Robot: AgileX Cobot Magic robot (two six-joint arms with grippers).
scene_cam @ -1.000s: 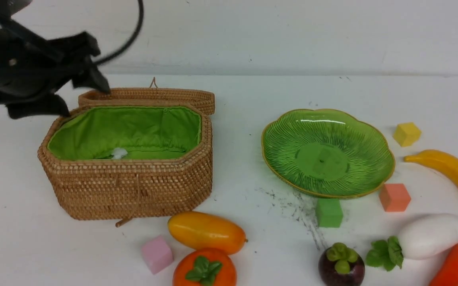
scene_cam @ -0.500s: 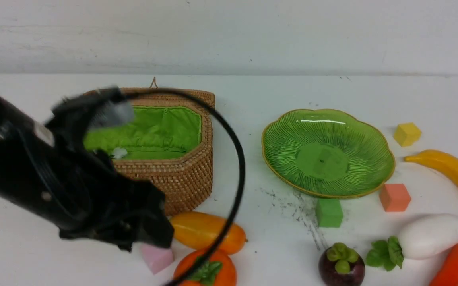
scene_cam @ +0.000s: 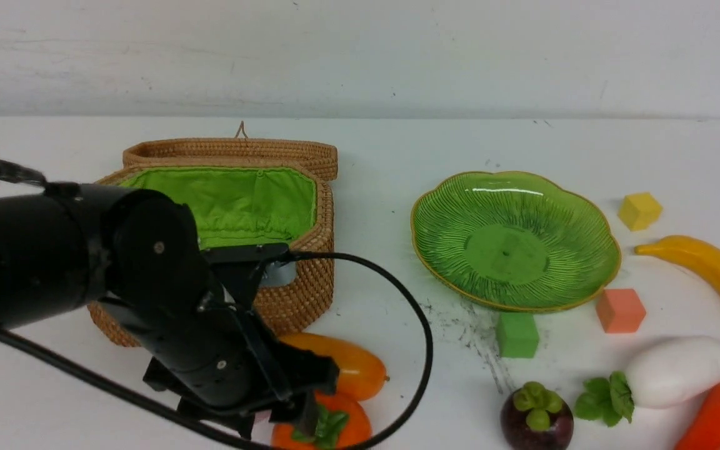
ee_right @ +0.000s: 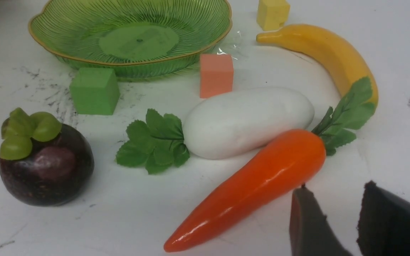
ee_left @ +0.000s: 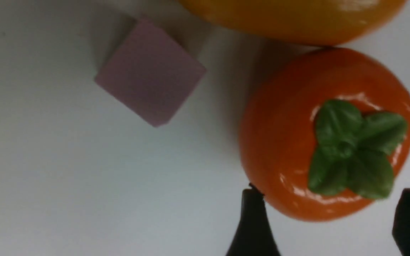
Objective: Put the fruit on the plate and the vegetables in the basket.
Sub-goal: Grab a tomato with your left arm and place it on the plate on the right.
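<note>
Left gripper [ee_left: 329, 199]: jaws spread wide and empty, straddling one edge of the glossy orange toy persimmon with green leaf cap [ee_left: 283, 142]. The persimmon rests on the table at 6 o'clock of the octagonal woven rattan basket [scene_cam: 300, 294] and at 8 o'clock of the empty ribbed green glass plate [scene_cam: 510, 250]. Right gripper [ee_right: 335, 213]: fingers slightly parted, holding nothing. Risk: an off-centre closure on the slick, rounded skin may squirt the persimmon out against the adjoining yellow-orange oval mango [scene_cam: 360, 369] or the small pink cube [ee_left: 150, 71].
</note>
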